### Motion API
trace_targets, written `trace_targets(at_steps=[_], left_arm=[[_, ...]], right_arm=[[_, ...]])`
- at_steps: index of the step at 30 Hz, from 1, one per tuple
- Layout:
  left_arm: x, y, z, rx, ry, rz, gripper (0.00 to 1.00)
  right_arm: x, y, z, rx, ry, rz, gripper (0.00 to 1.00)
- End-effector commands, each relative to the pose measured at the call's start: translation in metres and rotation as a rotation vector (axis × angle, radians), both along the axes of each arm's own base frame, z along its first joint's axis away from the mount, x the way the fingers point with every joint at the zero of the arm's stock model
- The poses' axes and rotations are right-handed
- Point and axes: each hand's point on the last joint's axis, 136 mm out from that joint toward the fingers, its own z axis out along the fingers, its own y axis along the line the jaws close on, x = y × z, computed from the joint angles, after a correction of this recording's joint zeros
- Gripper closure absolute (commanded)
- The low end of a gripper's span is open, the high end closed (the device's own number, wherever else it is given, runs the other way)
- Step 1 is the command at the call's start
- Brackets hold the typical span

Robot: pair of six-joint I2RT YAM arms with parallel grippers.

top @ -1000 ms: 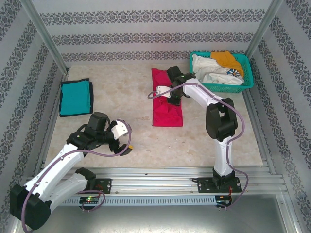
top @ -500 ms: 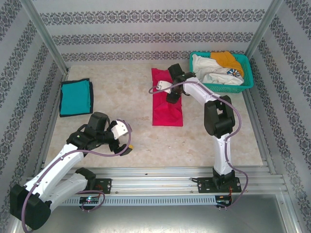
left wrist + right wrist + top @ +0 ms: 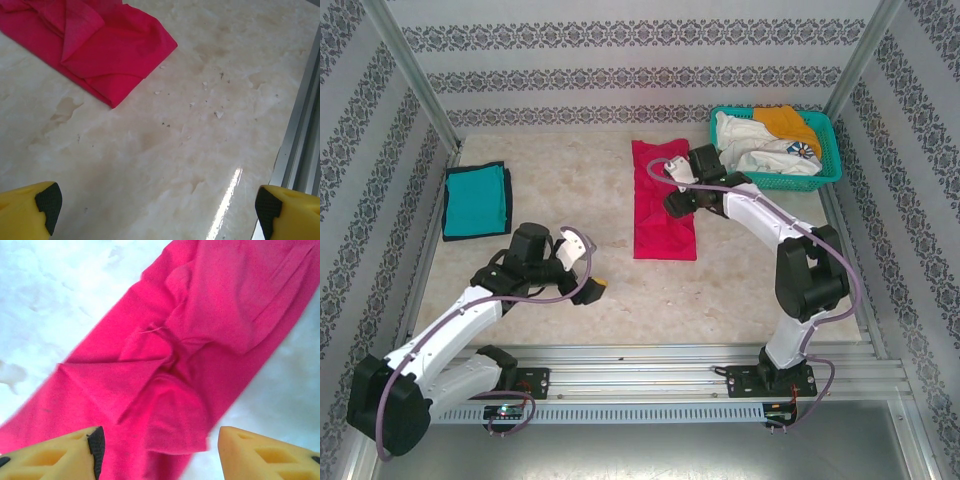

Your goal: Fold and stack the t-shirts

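Right gripper (image 3: 160,440): jaws spread apart with nothing pinched between them. The yellow fingers (image 3: 75,450) sit on either side of a rumpled bunch in the pink-red t-shirt (image 3: 200,340). I honestly can't tell whether the tips touch the cloth or just hang over it. From the top camera that gripper (image 3: 668,172) is over the far half of the shirt, with the arm reaching in from the right.

The pink-red t-shirt (image 3: 660,225) itself is folded into a long narrow strip lying far-to-near around the middle of the table (image 3: 570,180). The near end is pretty flat, and the part under the gripper is creased and lumpy.

Left gripper (image 3: 156,207): jaws wide apart too, holding nothing, just bare marble-look tabletop between the pads. Its wrist cam catches one corner of the pink-red shirt (image 3: 115,55) up top left and a metal rail (image 3: 300,130) on the right. From above, the left gripper (image 3: 592,265) is over the near-left part of the table, well apart from the shirt.

A teal t-shirt (image 3: 475,200) with dark edging lies folded flat by the left edge. At the far right corner there's a teal mesh basket (image 3: 832,160) with a white t-shirt (image 3: 750,140) and an orange one (image 3: 785,122) heaped inside, unfolded.
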Motion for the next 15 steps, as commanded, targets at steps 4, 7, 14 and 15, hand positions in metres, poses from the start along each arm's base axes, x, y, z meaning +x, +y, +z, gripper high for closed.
trace_targets(at_steps=[4,7,14,15], left_arm=[[0.007,-0.005,0.006,-0.055,-0.032,0.007,0.0],[0.006,-0.004,0.004,-0.054,-0.033,0.007,0.0],[0.006,-0.004,0.005,-0.055,-0.046,0.005,0.0],[0.006,-0.004,0.005,-0.055,-0.046,0.006,0.0]], right_arm=[[-0.033,0.031,-0.03,0.291,0.297,-0.221,0.4],[-0.032,0.032,-0.047,0.298,0.355,-0.264,0.41],[-0.017,0.038,-0.074,0.292,0.425,-0.295,0.45],[-0.015,0.041,-0.074,0.296,0.426,-0.287,0.45]])
